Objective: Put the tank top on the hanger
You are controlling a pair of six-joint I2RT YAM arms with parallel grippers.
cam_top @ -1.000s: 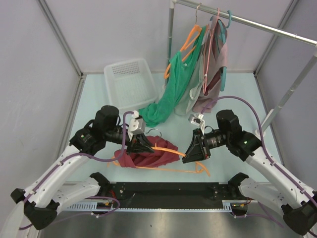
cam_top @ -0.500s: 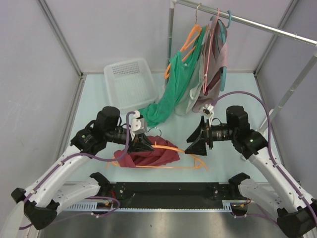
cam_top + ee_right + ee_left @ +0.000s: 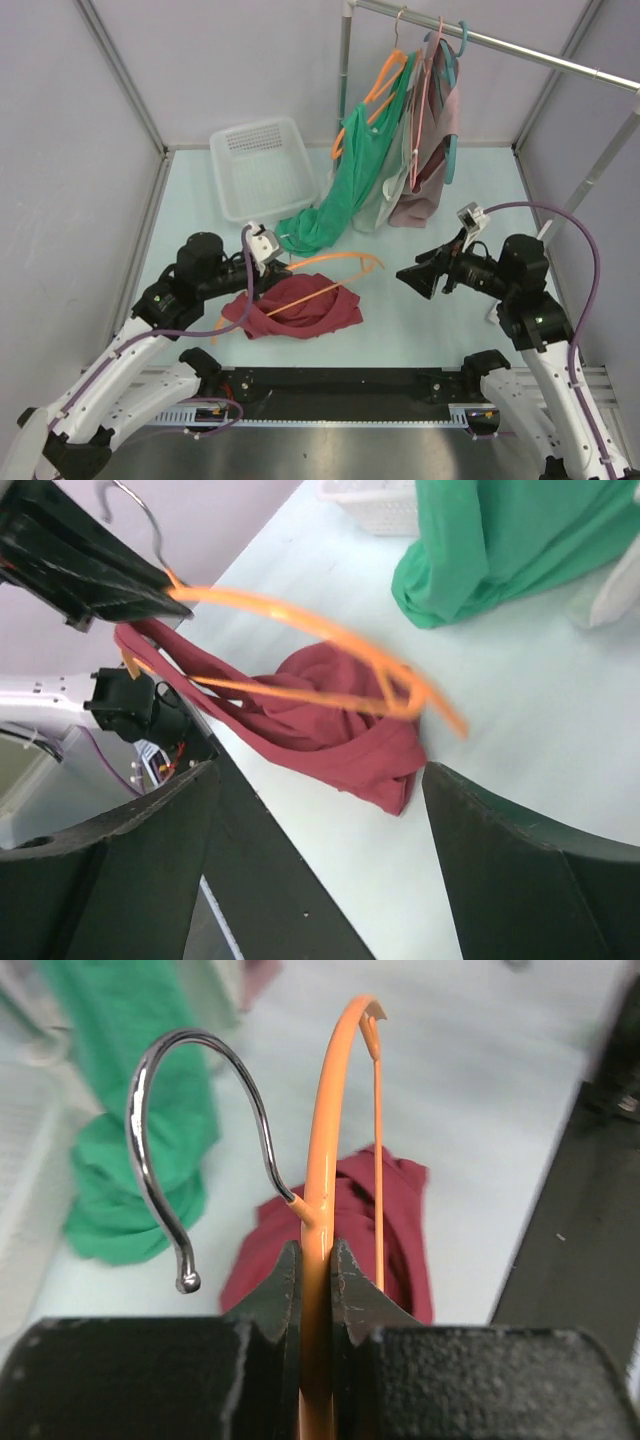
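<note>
Above the tank top (image 3: 295, 312), your left gripper (image 3: 316, 1260) is clenched on the hanger (image 3: 318, 1160) at the neck beside its hook (image 3: 150, 1140). Right of the tank top, well apart, your right gripper (image 3: 418, 277) stands released, holding nothing. Risk: the tank top lies bunched. Only one strap looks looped over the hanger's end, and any tilt could shed it.

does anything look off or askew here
The hanger, pinched at its neck by the left tool, is tilted, and the tank top lies bunched in a heap beneath it rather than spread over its arms. The right tool is open, clear of both.
</note>
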